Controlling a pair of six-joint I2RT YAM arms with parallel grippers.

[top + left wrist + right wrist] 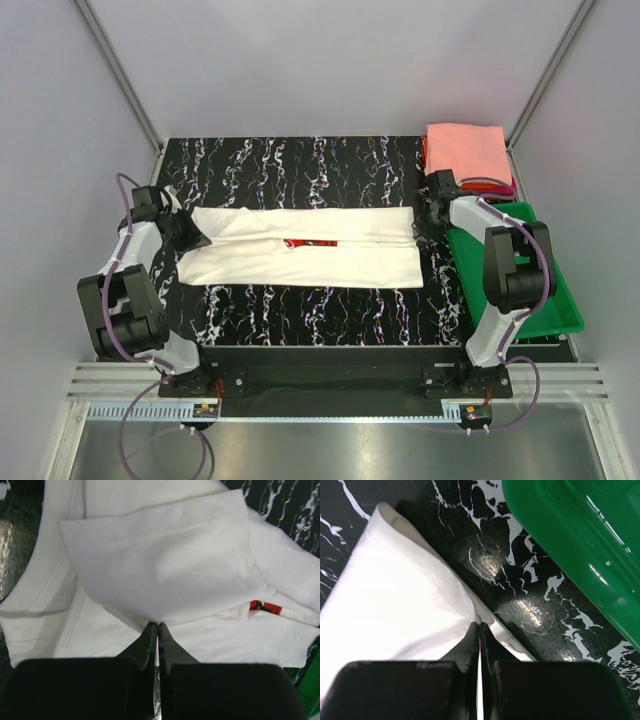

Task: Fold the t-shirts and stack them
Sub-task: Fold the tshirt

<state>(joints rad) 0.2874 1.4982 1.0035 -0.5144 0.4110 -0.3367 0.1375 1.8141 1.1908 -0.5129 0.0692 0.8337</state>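
Top external: worktop [300, 160] carries cream-white t-shirt [300, 250], a long strip spanning between both hands. Left hand [158, 626] clamped on sleeve-end fabric; right hand [480, 625] clamped on hem edge. Advice: lift ends level, cloth taut, fold square.

Just right of the right pincer [420, 232] the green tray [565, 305] blocks, pink t-shirts [465, 150] beyond; white t-shirt [300, 262] covers worktop [300, 160] leftward.

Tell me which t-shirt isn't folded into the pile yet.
The cream-white t-shirt with the red print, stretched long across the middle of the table; the salmon-pink t-shirt lies folded atop the others, far right.
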